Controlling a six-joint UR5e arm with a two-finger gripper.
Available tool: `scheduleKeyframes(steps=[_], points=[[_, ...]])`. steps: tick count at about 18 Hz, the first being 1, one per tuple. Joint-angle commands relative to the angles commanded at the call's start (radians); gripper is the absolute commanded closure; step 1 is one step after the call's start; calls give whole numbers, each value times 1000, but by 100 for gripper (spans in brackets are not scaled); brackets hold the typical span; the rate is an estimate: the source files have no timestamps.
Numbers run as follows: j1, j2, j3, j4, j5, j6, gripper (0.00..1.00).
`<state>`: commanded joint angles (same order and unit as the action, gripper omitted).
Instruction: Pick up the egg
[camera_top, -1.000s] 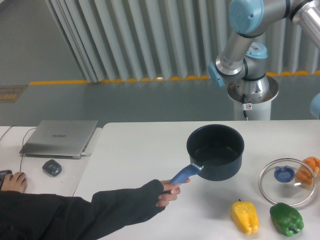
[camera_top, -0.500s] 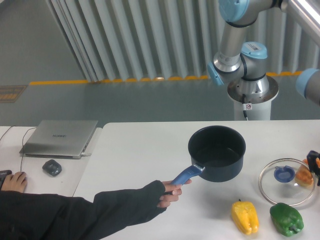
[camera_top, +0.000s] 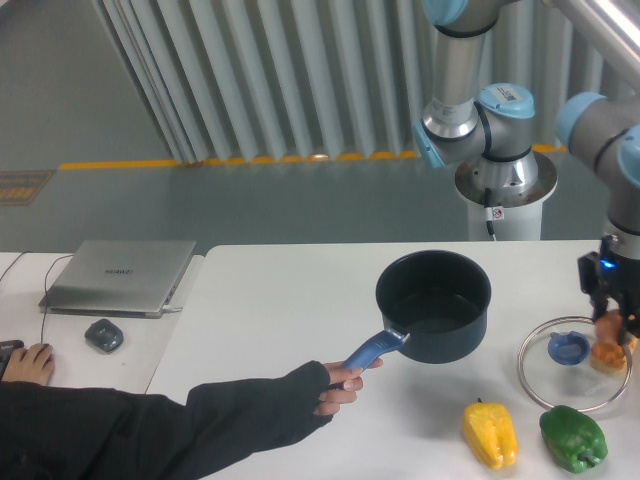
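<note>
Since half a second ago I've swung in from the right edge; my gripper (camera_top: 613, 330) now holds the egg. An orange pepper sits on the table (camera_top: 280, 300) at the right side, at 3 o'clock of the glass lid (camera_top: 571, 375), seen partly through its rim. Fingers look closed around the top of the egg and hold it. Egg already lifted.

Step in hand, as I judge it: carrying the grasped egg. Next move calls for keeping the grip and carrying the egg on. It's round, smooth and may roll or slip. Watch the lid rim just beside it. Hand (camera_top: 340, 384) holding the pot (camera_top: 433, 305) is well apart, at 9 o'clock.
</note>
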<state>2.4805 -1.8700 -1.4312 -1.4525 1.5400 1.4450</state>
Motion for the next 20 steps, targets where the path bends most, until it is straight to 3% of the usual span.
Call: scheduleKeyframes(steps=[7, 14, 20], points=[[-28, 46, 3, -52, 11, 93, 66], [-60, 69, 12, -109, 14, 100, 66], [-60, 75, 0, -112, 15, 98, 66]])
